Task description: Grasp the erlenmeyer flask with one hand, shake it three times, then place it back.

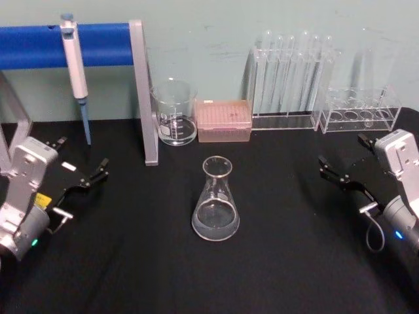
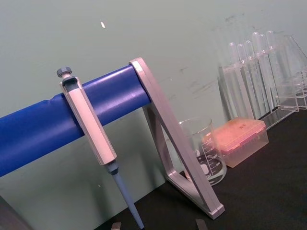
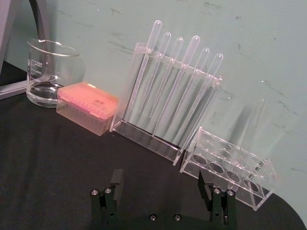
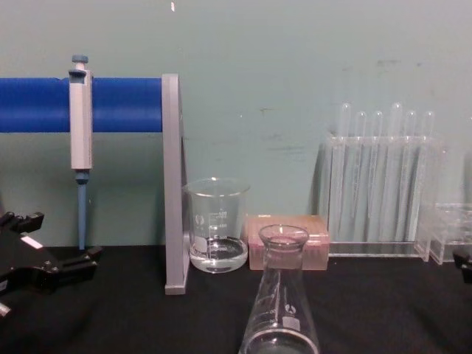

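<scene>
Tabletop (image 1: 281,275) lies black under a pale green wall (image 1: 196,52); from the head we see the erlenmeyer flask (image 1: 215,203) upright at its centre, left gripper (image 1: 82,156) and right gripper (image 1: 342,150) both spread, well apart from it. From the chest, it stands before the beaker (image 4: 216,225).

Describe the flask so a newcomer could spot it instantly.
On the black table, well out from the green wall, the flask stands alone at centre, between the left gripper and right gripper. Unlike the straight-sided beaker behind it, it is a cone with a narrow neck.
</scene>
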